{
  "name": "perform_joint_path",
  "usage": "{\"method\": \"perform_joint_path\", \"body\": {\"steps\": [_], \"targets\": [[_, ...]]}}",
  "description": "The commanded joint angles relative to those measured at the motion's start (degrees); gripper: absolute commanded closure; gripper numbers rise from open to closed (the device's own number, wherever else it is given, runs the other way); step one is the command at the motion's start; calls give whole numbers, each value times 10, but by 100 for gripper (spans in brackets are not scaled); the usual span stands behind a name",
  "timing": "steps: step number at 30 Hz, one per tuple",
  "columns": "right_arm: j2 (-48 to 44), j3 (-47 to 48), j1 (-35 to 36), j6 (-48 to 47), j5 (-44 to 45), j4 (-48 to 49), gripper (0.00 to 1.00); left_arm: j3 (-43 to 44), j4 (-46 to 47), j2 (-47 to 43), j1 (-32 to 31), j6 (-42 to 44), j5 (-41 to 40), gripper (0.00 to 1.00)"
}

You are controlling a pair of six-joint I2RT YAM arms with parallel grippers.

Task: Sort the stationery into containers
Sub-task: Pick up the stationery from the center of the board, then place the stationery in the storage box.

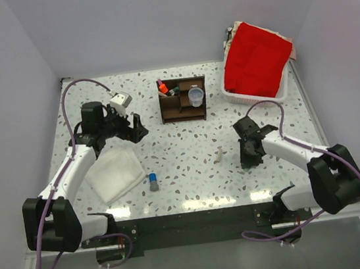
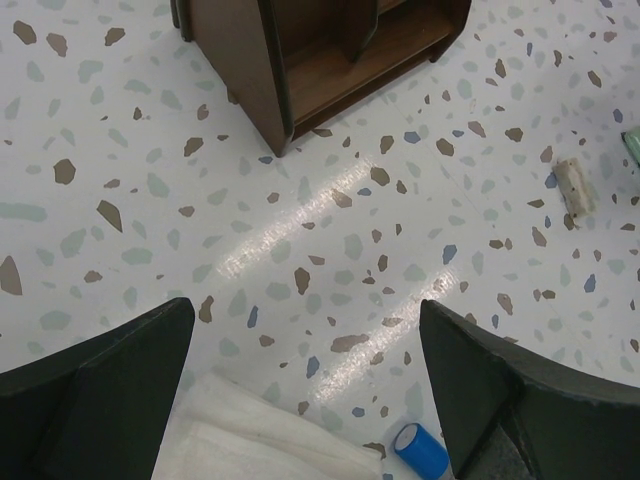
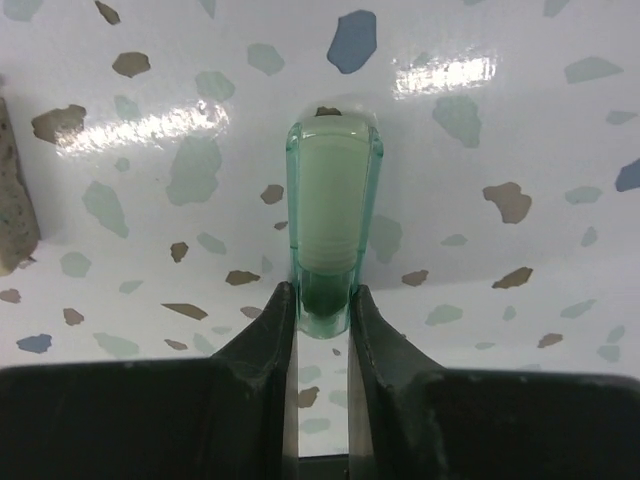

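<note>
The dark brown wooden organizer (image 1: 182, 100) stands at the back middle, with an orange-and-black highlighter (image 1: 163, 88) and a small round bluish pot (image 1: 196, 96) in its compartments. My right gripper (image 1: 246, 157) is shut on the mint-green cap-like piece (image 3: 332, 220), its fingers (image 3: 270, 340) pinching the piece's near end low over the table. A short pale stub (image 1: 218, 154) lies just left of it. The blue-capped grey stick (image 1: 153, 182) lies near the front. My left gripper (image 1: 136, 128) is open and empty, left of the organizer (image 2: 300, 60); the blue cap (image 2: 420, 450) shows by its right finger.
A white folded cloth (image 1: 114, 174) lies at the front left, under the left arm, its edge below the left fingers (image 2: 250, 440). A white basket with a red cloth (image 1: 257, 61) stands at the back right. Grey walls close in the table on three sides.
</note>
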Motion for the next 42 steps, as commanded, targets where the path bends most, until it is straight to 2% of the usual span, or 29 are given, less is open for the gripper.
{"method": "perform_joint_path", "body": {"steps": [1,5,12,18,27,42], "targets": [[-26,87,-1,-82,22,-62,100,4,50,-16,10,-14,13,0],[-25,188,5,-134,-10,-61,100,10,62,-15,15,-16,12,0],[27,237,44,-126,-51,29,100,49,58,25,17,-18,14,0],[108,291,90,-112,-66,49,100,92,44,42,17,-7,3,0],[237,400,107,-103,-54,48,100,67,34,10,21,10,-18,0],[335,495,104,-93,50,36,100,57,37,5,31,18,-23,0]]}}
